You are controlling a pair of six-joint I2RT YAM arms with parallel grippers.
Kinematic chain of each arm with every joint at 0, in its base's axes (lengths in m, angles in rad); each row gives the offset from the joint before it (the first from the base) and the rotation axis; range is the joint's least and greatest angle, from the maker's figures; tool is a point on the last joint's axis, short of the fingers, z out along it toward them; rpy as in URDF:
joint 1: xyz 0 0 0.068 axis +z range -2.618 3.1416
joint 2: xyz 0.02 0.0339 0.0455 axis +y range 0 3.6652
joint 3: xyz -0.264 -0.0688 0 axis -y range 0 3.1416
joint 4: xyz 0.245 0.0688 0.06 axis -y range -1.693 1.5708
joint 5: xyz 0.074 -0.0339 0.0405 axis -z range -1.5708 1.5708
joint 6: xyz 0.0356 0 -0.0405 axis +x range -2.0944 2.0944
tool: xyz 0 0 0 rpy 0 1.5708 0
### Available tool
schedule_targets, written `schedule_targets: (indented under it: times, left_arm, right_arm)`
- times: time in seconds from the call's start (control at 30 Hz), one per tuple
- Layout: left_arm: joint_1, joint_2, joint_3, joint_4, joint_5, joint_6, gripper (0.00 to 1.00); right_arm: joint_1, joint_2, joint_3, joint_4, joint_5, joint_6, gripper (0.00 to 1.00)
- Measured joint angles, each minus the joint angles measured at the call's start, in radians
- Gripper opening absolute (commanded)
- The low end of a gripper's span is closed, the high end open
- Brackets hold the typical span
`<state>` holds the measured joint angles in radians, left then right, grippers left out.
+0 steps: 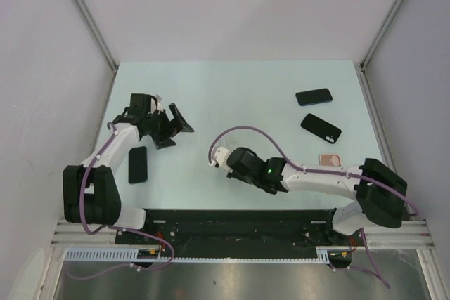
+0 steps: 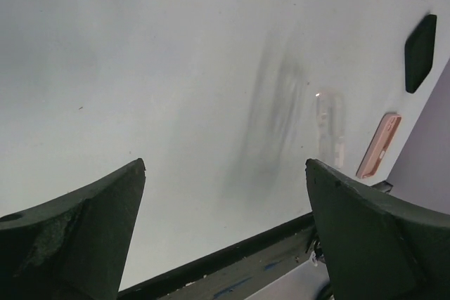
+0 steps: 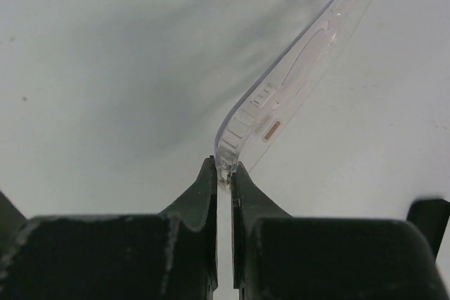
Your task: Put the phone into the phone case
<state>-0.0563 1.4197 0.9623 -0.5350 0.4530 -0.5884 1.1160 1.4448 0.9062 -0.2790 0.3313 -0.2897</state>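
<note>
My right gripper (image 3: 223, 173) is pinched almost shut on the rim of the clear phone case (image 3: 302, 68), which stands tilted over the table (image 3: 105, 68). My left gripper (image 2: 225, 166) gapes wide, holding nothing; a black phone (image 1: 138, 165) lies flat beside that arm

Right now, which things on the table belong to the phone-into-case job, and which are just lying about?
Job in hand:
clear phone case, pinched by the right gripper
black phone on the left side, probably

Lying about:
far black slab
nearer black slab
pink case
</note>
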Motion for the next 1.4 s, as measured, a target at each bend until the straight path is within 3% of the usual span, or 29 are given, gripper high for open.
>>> schedule_targets:
  times: [0.2, 0.4, 0.5, 0.63, 0.83, 0.93, 1.07, 1.17, 1.2, 1.27, 1.4]
  left_arm:
    - [0.021, -0.027, 0.0, -0.042, -0.066, 0.013, 1.0]
    - [0.027, -0.029, 0.003, -0.146, -0.272, -0.008, 1.0]
    - [0.047, -0.029, 0.003, -0.2, -0.348, -0.02, 0.99]
    - [0.11, -0.036, 0.003, -0.246, -0.452, -0.051, 0.98]
    - [0.205, -0.062, -0.002, -0.28, -0.604, -0.093, 0.94]
    - [0.253, -0.044, -0.005, -0.29, -0.658, -0.1, 0.82]
    - [0.319, 0.05, -0.001, -0.323, -0.724, -0.126, 0.64]
    - [0.385, 0.121, 0.002, -0.339, -0.755, -0.142, 0.4]
    - [0.402, 0.131, 0.002, -0.342, -0.761, -0.149, 0.16]
    - [0.448, 0.146, 0.003, -0.346, -0.768, -0.162, 0.0]
    - [0.503, 0.171, 0.019, -0.353, -0.777, -0.163, 0.0]
  right_arm:
    - [0.086, 0.127, 0.003, -0.053, 0.023, 0.011, 0.04]
    - [0.122, 0.219, 0.063, -0.092, 0.057, 0.068, 0.1]
    - [0.124, 0.235, 0.08, -0.099, 0.045, 0.118, 0.17]
    - [0.115, 0.235, 0.083, -0.109, 0.003, 0.189, 0.37]
    - [0.109, 0.219, 0.083, -0.113, -0.079, 0.254, 0.53]
    - [0.1, 0.162, 0.083, -0.108, -0.122, 0.284, 0.65]
    - [0.072, 0.055, 0.082, -0.085, -0.158, 0.332, 0.69]
    - [0.047, -0.036, 0.07, -0.041, -0.166, 0.37, 0.7]
    - [0.039, -0.066, 0.061, -0.027, -0.169, 0.378, 0.7]
    - [0.027, -0.119, 0.047, -0.009, -0.179, 0.396, 0.7]
    - [0.006, -0.184, 0.021, 0.027, -0.193, 0.413, 0.7]
